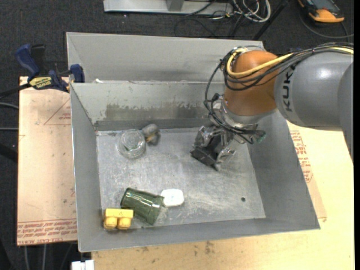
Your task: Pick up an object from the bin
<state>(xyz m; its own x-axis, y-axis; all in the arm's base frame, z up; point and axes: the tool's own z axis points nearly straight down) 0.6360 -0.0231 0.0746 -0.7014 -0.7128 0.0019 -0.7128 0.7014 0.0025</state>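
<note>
Nearest things, grey lump [150, 133] and clear cup [132, 143], are found at the bin's [84, 151] rear left; gripper [216, 152] is set low, well apart to their view-right; whether it is clenched cannot be told.

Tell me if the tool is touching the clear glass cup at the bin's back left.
Apart. The camera view shows a wide stretch of bare bin floor between the tool and the clear glass cup.
</note>
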